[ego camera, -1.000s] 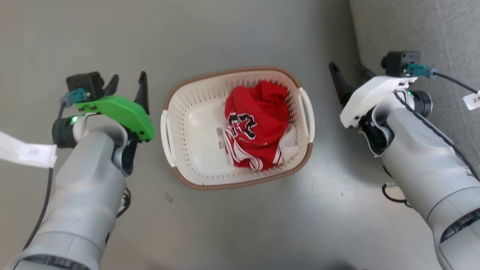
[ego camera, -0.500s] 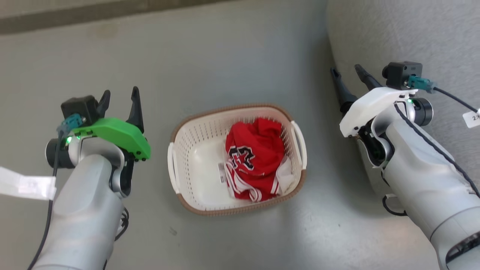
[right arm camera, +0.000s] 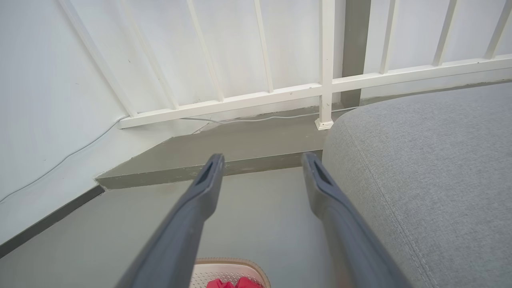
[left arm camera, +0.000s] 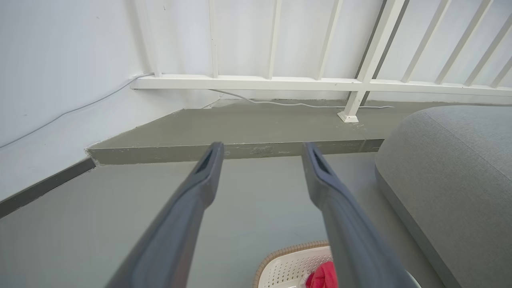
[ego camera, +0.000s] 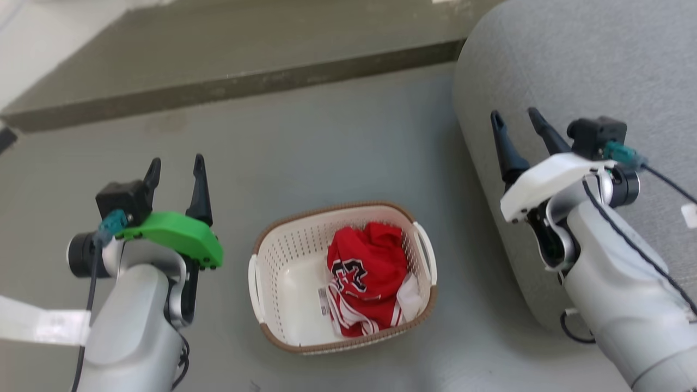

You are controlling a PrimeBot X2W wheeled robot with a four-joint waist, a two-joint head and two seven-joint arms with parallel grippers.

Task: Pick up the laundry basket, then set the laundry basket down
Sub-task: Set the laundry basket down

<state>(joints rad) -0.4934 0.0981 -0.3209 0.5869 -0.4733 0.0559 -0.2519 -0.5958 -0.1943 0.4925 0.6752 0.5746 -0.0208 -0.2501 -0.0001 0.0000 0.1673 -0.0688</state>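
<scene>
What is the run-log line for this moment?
cream-white perforated plastic laundry basket: on grey floor, ungrasped | red garment: inside | left tool: open | right tool: open

Grey floor (ego camera: 337, 141) runs to a low step (ego camera: 218, 92) at the frame's top; white railing (left arm camera: 280, 83) above, grey fabric sofa (ego camera: 572, 65) upper right.

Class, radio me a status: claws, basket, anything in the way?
Left claw, right claw open, empty. Laundry basket on floor between them, ungripped. Grey sofa beside right claw.
</scene>
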